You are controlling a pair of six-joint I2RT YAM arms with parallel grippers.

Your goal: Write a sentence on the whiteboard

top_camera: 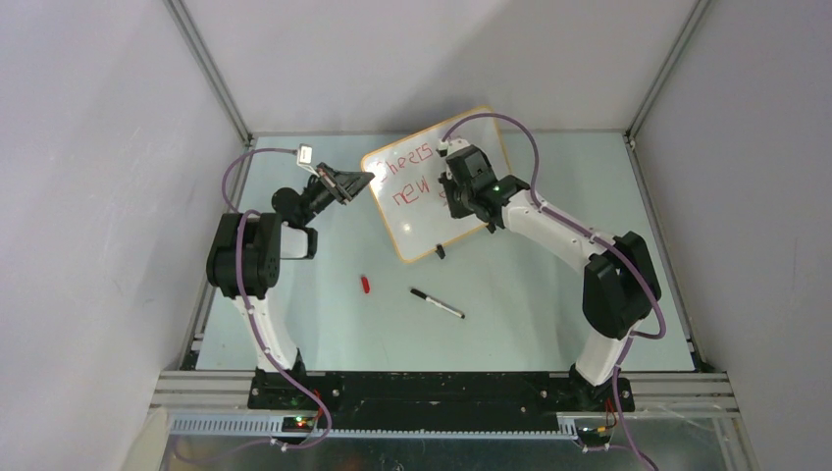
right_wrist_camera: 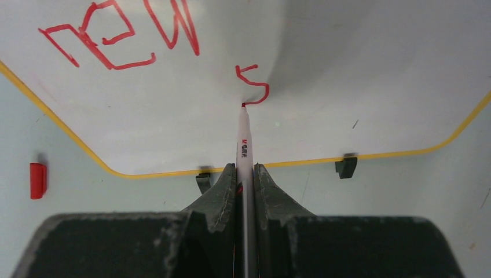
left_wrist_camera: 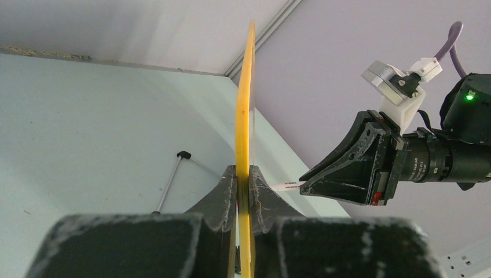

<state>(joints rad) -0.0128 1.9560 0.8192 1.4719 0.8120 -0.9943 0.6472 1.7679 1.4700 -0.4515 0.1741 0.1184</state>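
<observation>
The whiteboard stands tilted at the table's back middle. Red letters "Cheers" and "new" are on it. In the right wrist view "new" and a single "s" show on the board. My left gripper is shut on the board's left rim; its jaws clamp the yellow rim at the gripper. My right gripper is shut on a red marker, and its tip touches the end of the "s". That gripper also shows in the left wrist view.
A red marker cap lies on the table in front of the board and shows in the right wrist view. A black pen lies near the middle. Two black clip feet sit under the board's lower rim.
</observation>
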